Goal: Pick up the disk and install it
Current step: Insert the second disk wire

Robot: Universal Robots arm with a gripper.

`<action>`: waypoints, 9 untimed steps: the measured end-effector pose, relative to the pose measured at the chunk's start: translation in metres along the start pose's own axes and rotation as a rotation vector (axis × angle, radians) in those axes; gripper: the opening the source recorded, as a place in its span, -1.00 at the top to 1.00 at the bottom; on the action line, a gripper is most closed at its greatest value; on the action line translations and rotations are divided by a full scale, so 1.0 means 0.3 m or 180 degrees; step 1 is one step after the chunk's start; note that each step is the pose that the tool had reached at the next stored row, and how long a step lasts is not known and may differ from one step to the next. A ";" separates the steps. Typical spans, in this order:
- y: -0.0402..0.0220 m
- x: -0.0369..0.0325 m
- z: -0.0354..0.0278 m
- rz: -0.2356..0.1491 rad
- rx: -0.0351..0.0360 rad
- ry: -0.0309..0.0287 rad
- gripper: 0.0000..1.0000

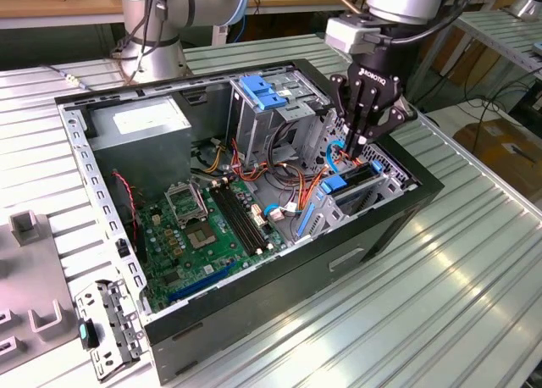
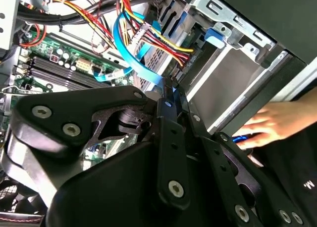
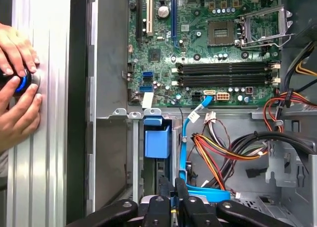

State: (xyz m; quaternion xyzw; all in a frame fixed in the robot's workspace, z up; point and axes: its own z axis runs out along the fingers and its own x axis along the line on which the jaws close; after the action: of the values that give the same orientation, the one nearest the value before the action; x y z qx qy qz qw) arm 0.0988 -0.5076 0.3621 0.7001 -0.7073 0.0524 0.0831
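Partly hidden: disk (image 1: 356, 187) below gripper (image 1: 361, 140).

gripper (image 1: 360, 142) above disk (image 1: 356, 187) in drive bay; motherboard (image 1: 207, 227) in case (image 1: 339, 252)

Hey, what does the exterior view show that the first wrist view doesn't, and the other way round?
The exterior view adds the arm's base, the power supply and the light-blue latch atop the tall cage. The first wrist view adds a person's hands on the table beside the case. Both share the gripper over the open case and the motherboard.
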 end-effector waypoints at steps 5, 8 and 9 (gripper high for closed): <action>0.015 0.007 0.003 0.0020 0.0115 -0.0055 0.68; 0.030 0.014 0.007 0.0039 0.0222 -0.0081 0.68; 0.033 0.016 0.008 0.0043 0.0248 -0.0086 0.68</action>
State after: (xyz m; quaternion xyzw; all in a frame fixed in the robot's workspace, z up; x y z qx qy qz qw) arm 0.0887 -0.5128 0.3611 0.6986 -0.7105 0.0709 0.0459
